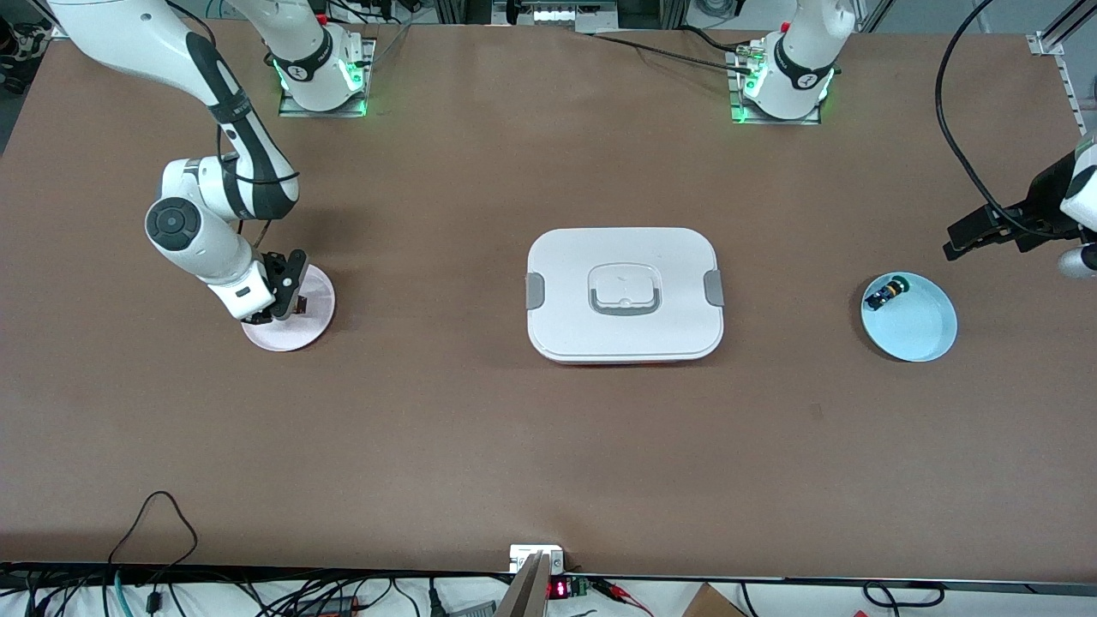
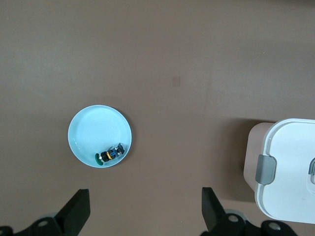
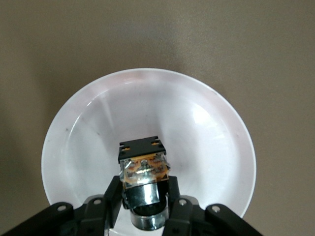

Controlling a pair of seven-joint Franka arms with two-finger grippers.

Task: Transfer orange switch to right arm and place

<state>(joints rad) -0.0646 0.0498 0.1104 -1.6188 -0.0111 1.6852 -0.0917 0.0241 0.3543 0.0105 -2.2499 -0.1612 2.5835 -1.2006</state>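
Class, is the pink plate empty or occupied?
Occupied: the right gripper holds the orange switch in the pink plate.

We find almost nothing we can read. A small display (image 1: 557,589) at the table (image 1: 480,428) edge nearest the front camera glows with red digits, too small for us to make out. We see no labels or brands elsewhere.

A broad brown table (image 1: 480,446) under even light, with cables (image 1: 154,591) trailing along its nearer edge
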